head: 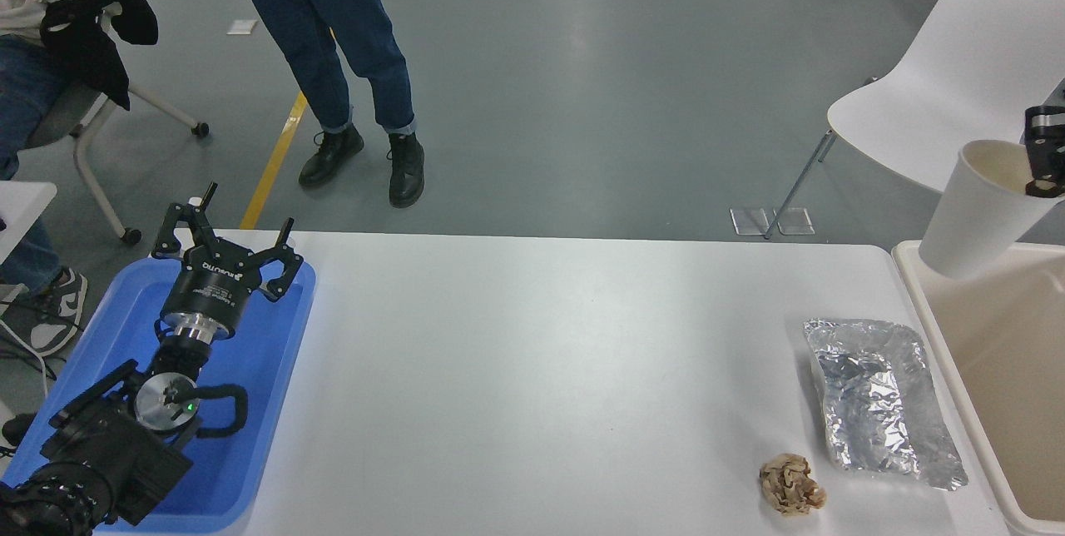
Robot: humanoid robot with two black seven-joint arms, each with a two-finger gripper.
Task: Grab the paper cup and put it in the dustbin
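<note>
The white paper cup [975, 213] hangs tilted in the air at the right edge, its base over the far-left corner of the beige dustbin [928, 303]. My right gripper [1042, 160] is shut on the cup's rim; only its fingertips show at the picture's right edge. My left gripper [223, 240] is open and empty, parked over the blue tray [266, 369] at the lower left.
A crumpled sheet of foil [878, 399] and a brown paper ball [790, 483] lie on the white table [541, 369] left of the dustbin. A white chair [940, 78] stands behind the bin. A person's legs [349, 62] stand at the far side.
</note>
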